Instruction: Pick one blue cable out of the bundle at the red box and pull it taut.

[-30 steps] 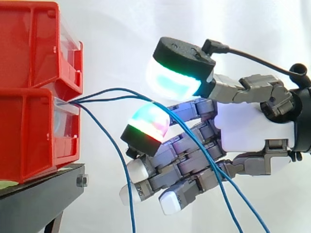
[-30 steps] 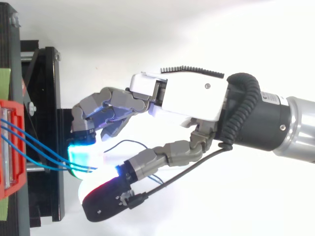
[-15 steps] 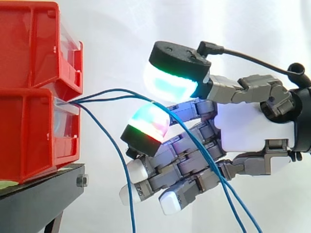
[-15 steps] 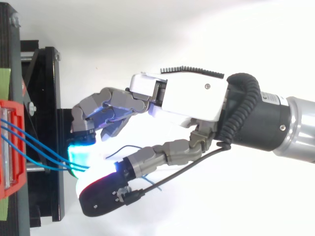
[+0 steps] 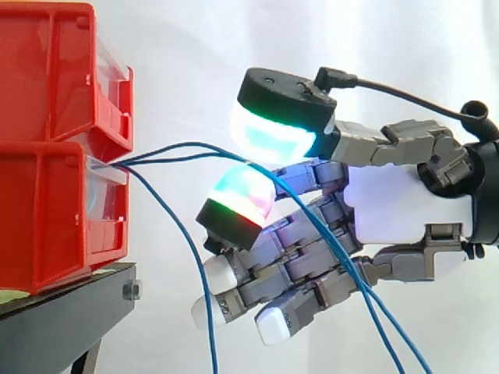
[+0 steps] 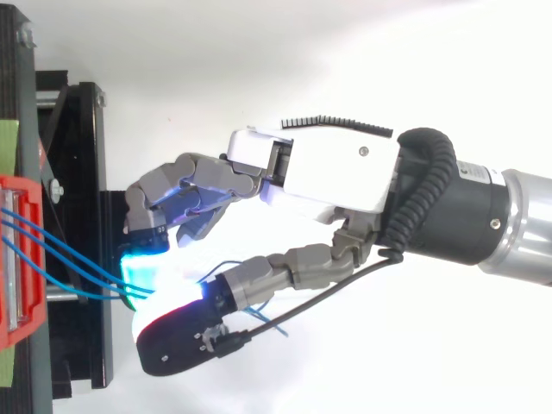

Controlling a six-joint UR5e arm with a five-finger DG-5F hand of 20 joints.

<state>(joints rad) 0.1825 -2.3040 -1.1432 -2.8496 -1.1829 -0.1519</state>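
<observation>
Red box [image 5: 47, 218]: the lower of two stacked bins. The upper red bin [image 5: 54, 70] sits directly on it. Both rest on the black stand [image 5: 62, 315], with the white curtain [image 5: 195, 47] behind. The box has a clear front panel [image 5: 107, 199] on the face turned toward the hand. A bolt [image 5: 131, 291] sits in the stand's end, just below the box's near corner.

Blue cables [image 5: 132, 161]: three strands leave the red box together at the top edge of its front.
- One strand falls steeply, down and away from the box. It passes in front of a white fingertip of the hand and runs off the bottom of the side view.
- The other two rise in a shallow arc away from the box, meet the hand, cross its front on a slant and carry on downward beyond it.
- All three are curved and slack.

Hand [image 5: 405, 210]: level with the top of the red box, apart from it and pointing toward it. The arm [image 6: 517, 224] trails behind, on the side away from the box. In the top view the strands leave the box, cross over the stand and disappear under the hand's near end.

Grip: the two arcing strands lie against the hand. I cannot tell whether it has closed on either of them.
</observation>
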